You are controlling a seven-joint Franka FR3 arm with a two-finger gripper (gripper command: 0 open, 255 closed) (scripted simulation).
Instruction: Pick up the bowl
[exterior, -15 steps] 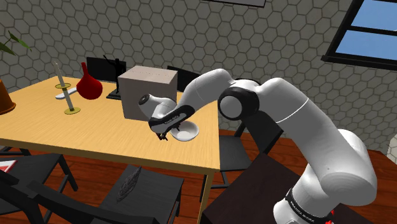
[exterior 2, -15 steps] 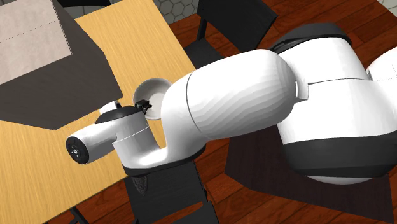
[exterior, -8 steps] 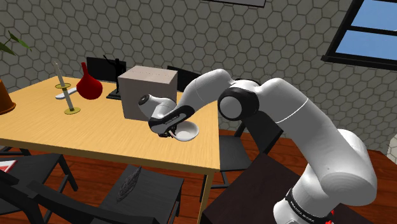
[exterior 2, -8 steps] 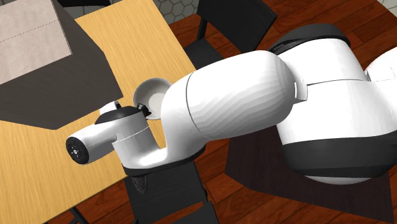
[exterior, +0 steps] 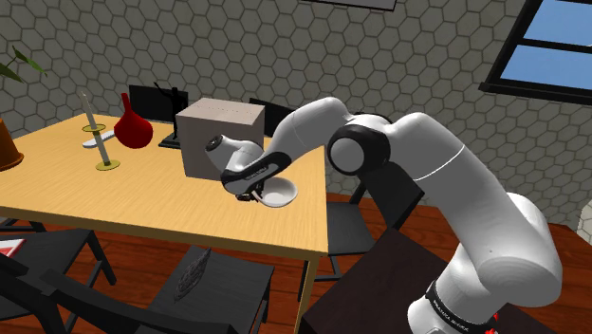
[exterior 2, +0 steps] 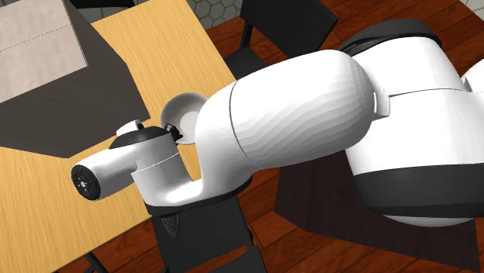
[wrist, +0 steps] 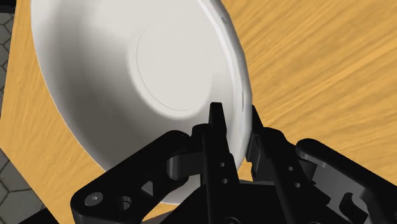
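Note:
A white bowl [exterior: 279, 195] is near the wooden table's [exterior: 114, 194] corner nearest the stand, to the right of a grey box in the shoulder view. My black gripper [exterior: 252, 195] is shut on the bowl's rim on the left side in the shoulder view. In the wrist view one finger [wrist: 216, 130] presses inside the bowl [wrist: 153, 70] and the other finger [wrist: 259, 133] presses outside the rim; the gripper [wrist: 236, 124] clasps the thin wall between them. The second exterior view shows the bowl [exterior 2: 184, 111] partly hidden behind the white forearm, with the gripper [exterior 2: 177, 136] at its edge. Whether the bowl still touches the table I cannot tell.
A grey box [exterior: 220, 139] stands just behind the bowl. Farther along the table are a red vase [exterior: 133, 125], a candlestick [exterior: 104, 142] and a dark device [exterior: 159, 102]. Black chairs [exterior: 223, 285] stand at the table's front edge and beside the stand.
The fingers have closed on the bowl's rim. Since then the hand and forearm have risen slightly, and the bowl has shifted a little with them.

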